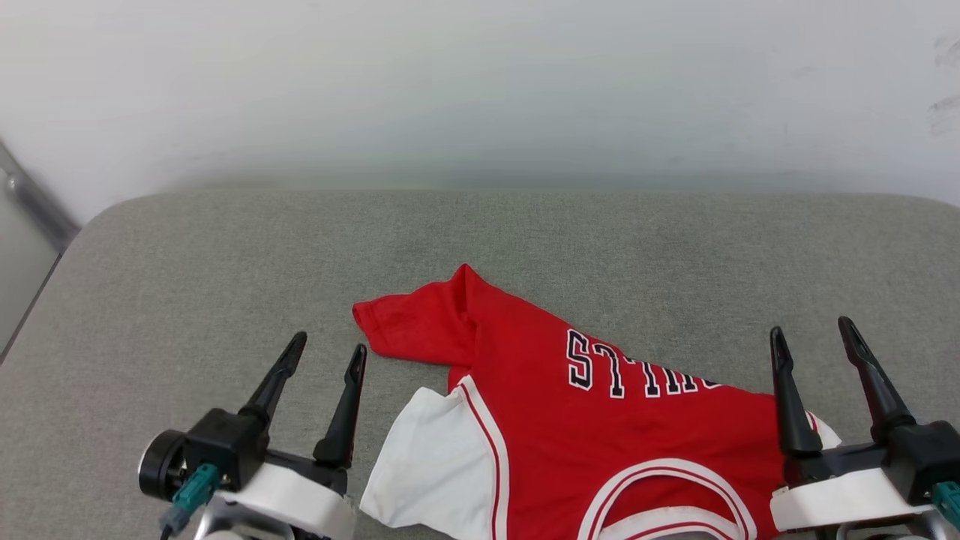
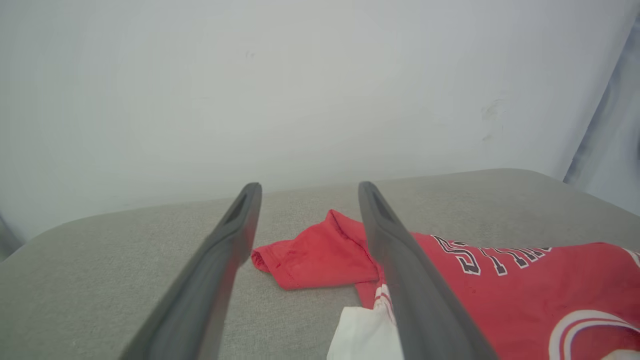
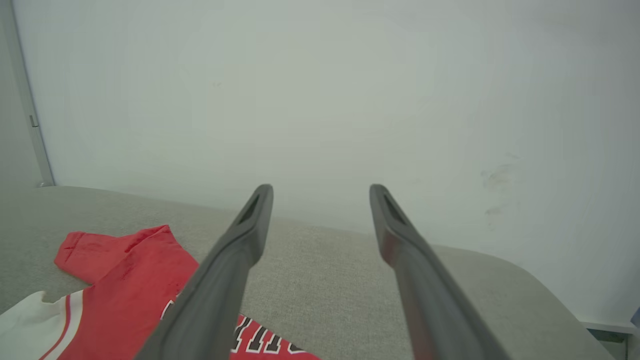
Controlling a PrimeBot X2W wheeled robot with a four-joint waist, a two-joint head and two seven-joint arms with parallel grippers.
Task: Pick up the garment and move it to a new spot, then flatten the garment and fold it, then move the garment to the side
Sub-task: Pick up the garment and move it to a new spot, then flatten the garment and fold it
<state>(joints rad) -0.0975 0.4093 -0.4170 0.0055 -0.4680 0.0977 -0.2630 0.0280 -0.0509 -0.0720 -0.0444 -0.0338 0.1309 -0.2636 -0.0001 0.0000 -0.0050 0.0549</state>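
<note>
The garment (image 1: 600, 442) is a red jersey with white sleeves and black lettering. It lies partly folded on the grey cushioned surface (image 1: 225, 262), collar toward me, a red flap pointing left. My left gripper (image 1: 330, 351) hovers open just left of the white sleeve, nothing between its fingers. My right gripper (image 1: 814, 331) stands open at the garment's right edge, also empty. In the left wrist view the garment (image 2: 500, 290) lies right of the open left gripper (image 2: 305, 192). In the right wrist view the garment (image 3: 125, 280) lies lower left of the open right gripper (image 3: 320, 192).
A pale wall (image 1: 480, 90) rises behind the cushioned surface. The surface's left edge (image 1: 45, 300) drops off beside a grey metal frame (image 1: 30, 199). Bare grey fabric stretches beyond and to the left of the garment.
</note>
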